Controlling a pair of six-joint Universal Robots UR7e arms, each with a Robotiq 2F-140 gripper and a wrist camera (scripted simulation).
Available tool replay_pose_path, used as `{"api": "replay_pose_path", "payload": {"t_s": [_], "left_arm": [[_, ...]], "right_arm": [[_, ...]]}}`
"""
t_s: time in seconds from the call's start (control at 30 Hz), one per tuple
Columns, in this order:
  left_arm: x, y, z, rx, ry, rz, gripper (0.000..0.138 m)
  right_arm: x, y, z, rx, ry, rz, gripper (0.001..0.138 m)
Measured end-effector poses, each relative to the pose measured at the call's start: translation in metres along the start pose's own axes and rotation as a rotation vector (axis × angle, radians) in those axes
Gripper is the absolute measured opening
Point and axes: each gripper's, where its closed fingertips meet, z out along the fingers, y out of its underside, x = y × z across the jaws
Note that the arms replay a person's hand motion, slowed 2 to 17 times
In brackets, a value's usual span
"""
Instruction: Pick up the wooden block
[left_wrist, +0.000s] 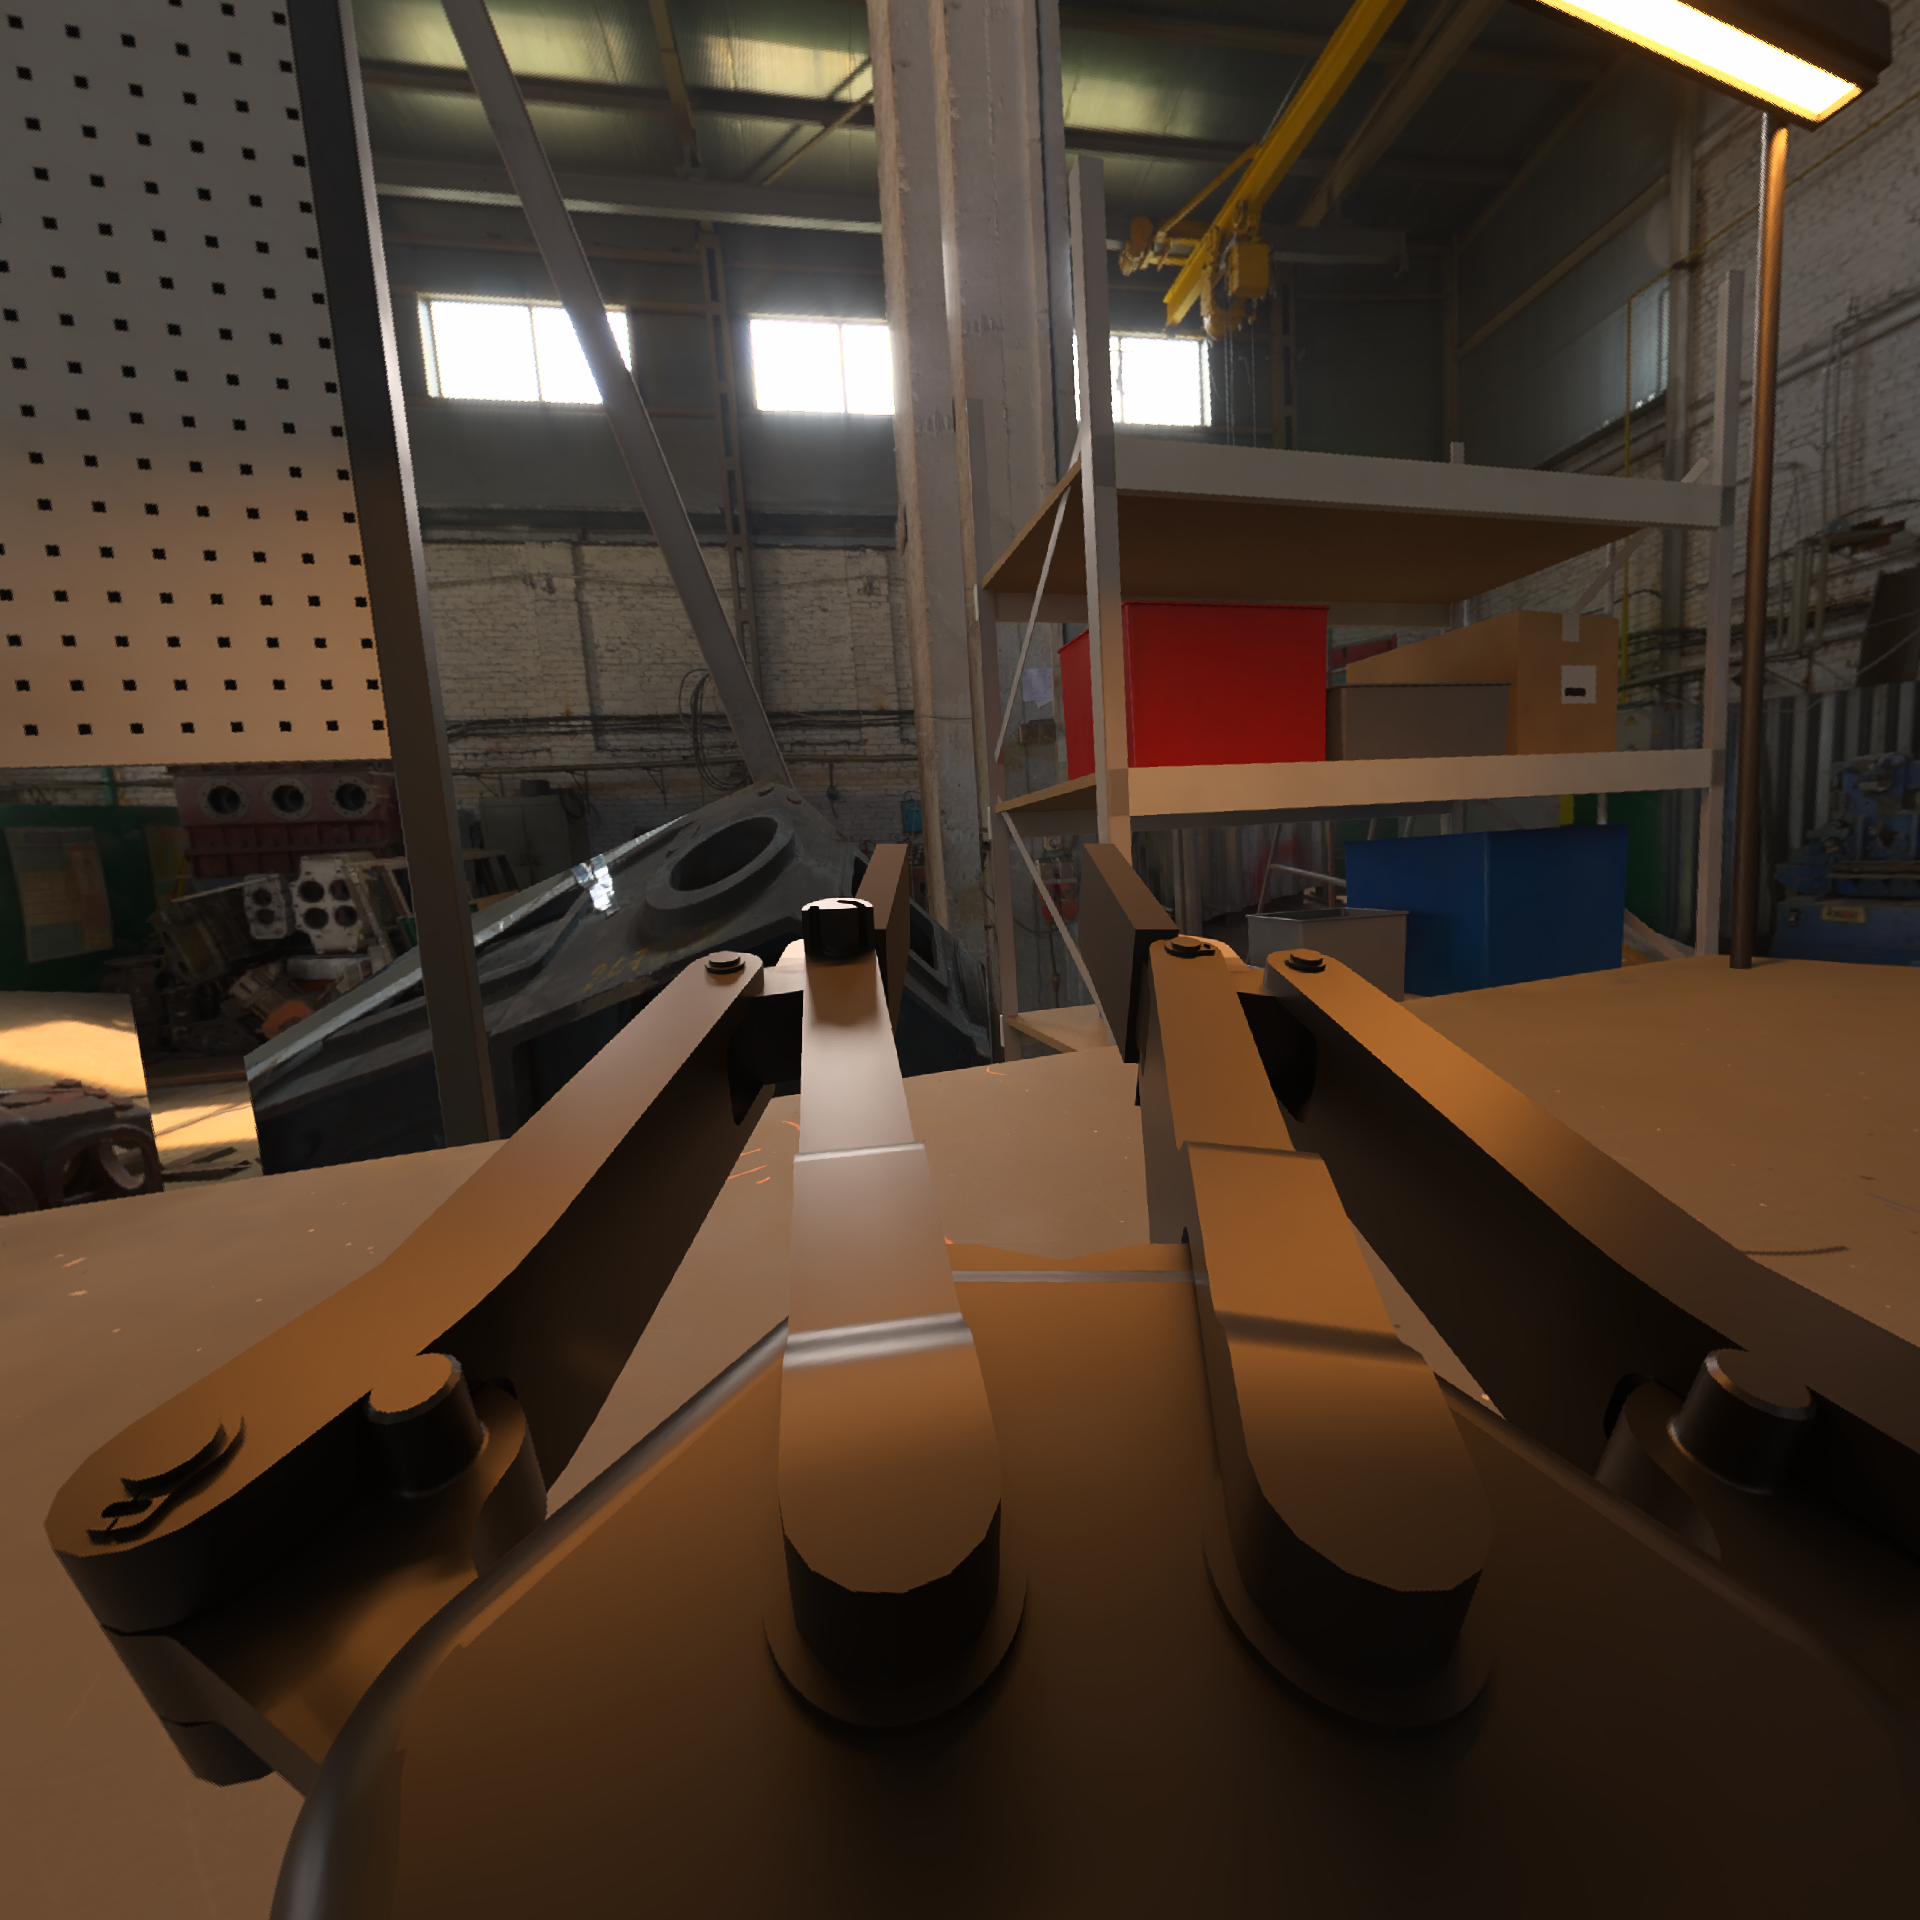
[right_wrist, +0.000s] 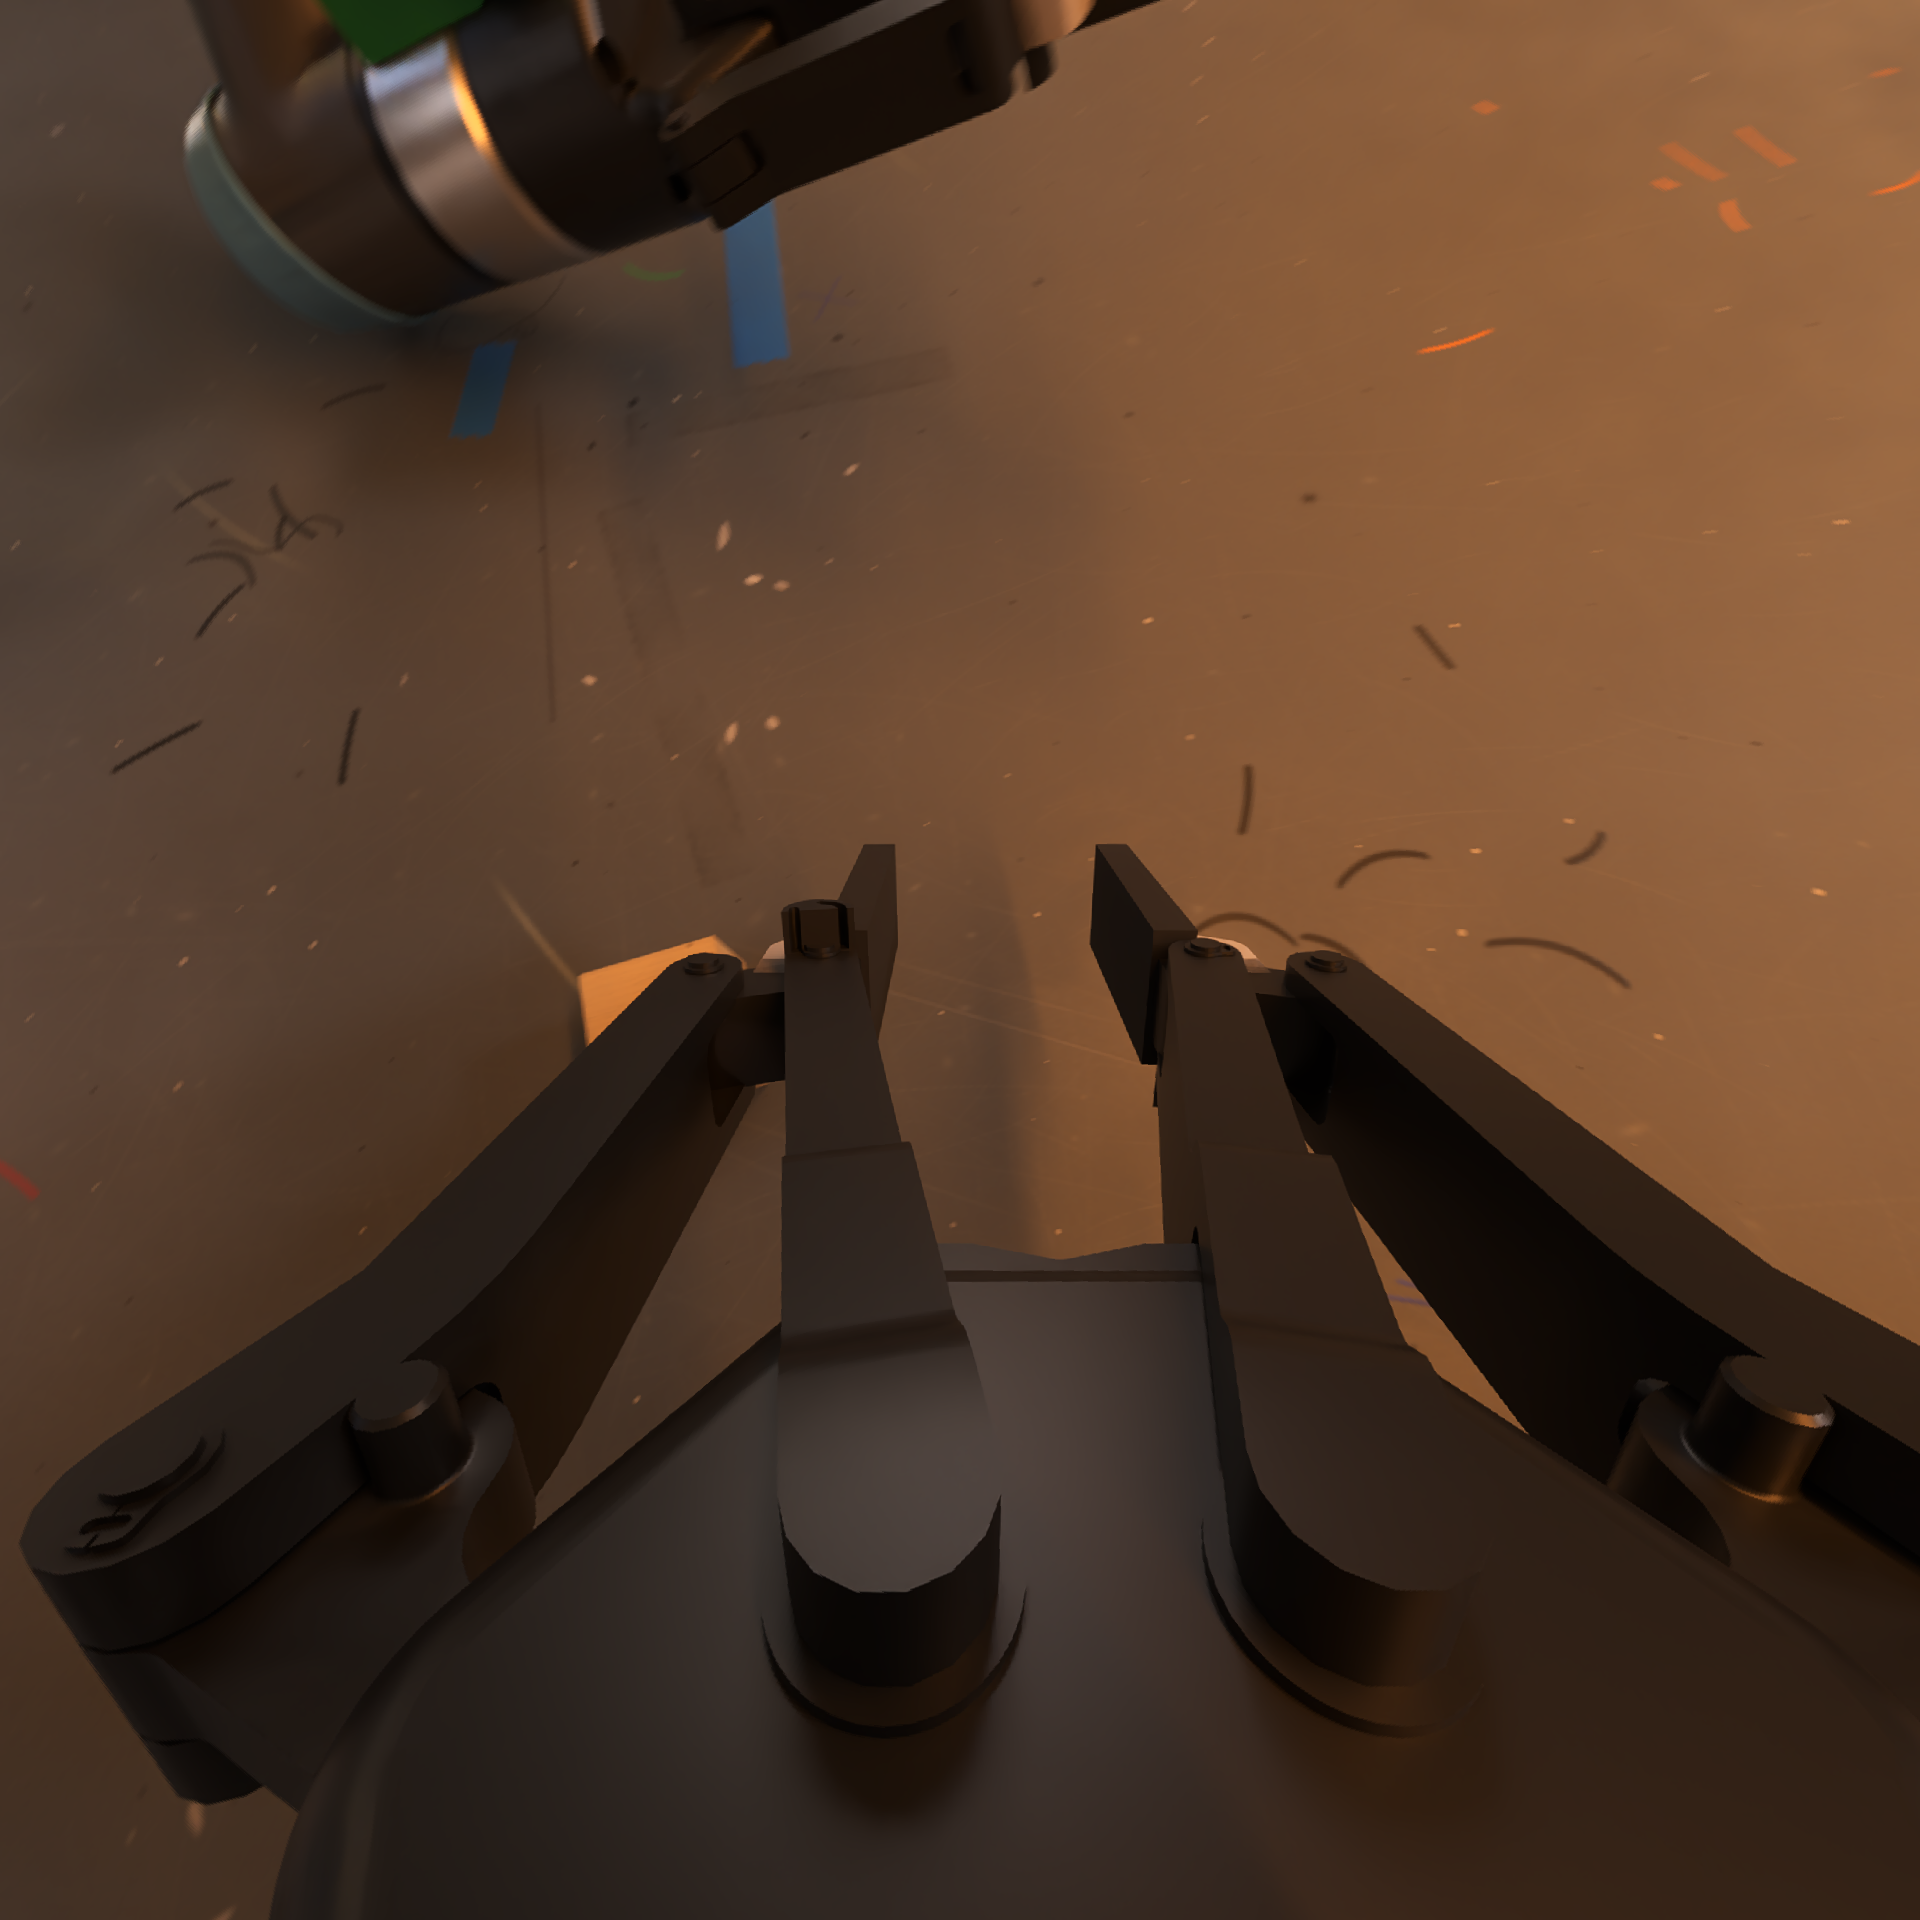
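1. Wooden block (right_wrist: 634, 987): we see only a small lit corner of it in our right wrist view, on the tabletop (right_wrist: 1351, 520) just left of our right gripper (right_wrist: 992, 935), mostly hidden behind the gripper's left outer link.
2. Our right gripper is released: its two pads stand apart with bare table between them and nothing held. The block lies outside the gap, beside the left finger (right_wrist: 873, 914); we cannot tell whether it touches the linkage.
3. Our right gripper points down at the table, which is flecked with pale specks, dark curved scratches and a few orange marks.
4. Farther out in that view, two strips of blue tape (right_wrist: 756, 301) lie on the table near the top, and our left arm's metal wrist joint with its linkage (right_wrist: 468, 177) crosses the upper left corner.
5. Our left gripper (left_wrist: 997, 935) is likewise released, its pads apart and empty, and it looks out level over the table edge (left_wrist: 1662, 1091) rather than down.
6. Beyond it we see a perforated white panel (left_wrist: 177, 416) at left and a metal shelving rack (left_wrist: 1403, 779) at right, carrying a red bin (left_wrist: 1216, 681), a cardboard box (left_wrist: 1527, 675) and, lower, a blue bin (left_wrist: 1486, 904).
7. A lamp (left_wrist: 1714, 52) on a pole stands at the table's far right.
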Motion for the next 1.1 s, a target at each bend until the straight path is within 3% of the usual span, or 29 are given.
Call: {"api": "replay_pose_path", "payload": {"t_s": [0.13,0.23,0.37,0.5,0.53,0.67,0.87,1.1], "left_arm": [[0.006,-0.001,0.000,0.004,0.015,0.032,0.044],[0.011,-0.003,0.000,0.011,0.030,0.051,0.044],[0.018,-0.005,0.000,0.016,0.052,0.064,0.044],[0.025,-0.006,0.000,0.015,0.077,0.056,0.044],[0.026,-0.006,0.000,0.014,0.084,0.053,0.044],[0.031,-0.006,0.000,0.013,0.101,0.050,0.044],[0.036,-0.004,0.000,0.005,0.117,0.075,0.044],[0.038,-0.004,-0.001,0.000,0.122,0.100,0.044]], "right_arm": [[-0.033,0.013,0.002,-0.113,-0.078,-0.062,0.049],[-0.054,0.025,0.001,-0.194,-0.102,-0.053,0.049],[-0.078,0.037,0.004,-0.256,-0.091,-0.045,0.057],[-0.092,0.046,0.009,-0.285,-0.051,-0.122,0.074],[-0.096,0.049,0.011,-0.292,-0.041,-0.138,0.066],[-0.099,0.055,0.016,-0.286,-0.014,-0.159,0.062],[-0.099,0.048,0.022,-0.200,-0.039,-0.173,0.061],[-0.097,0.051,0.026,-0.219,-0.042,-0.233,0.059]]}}
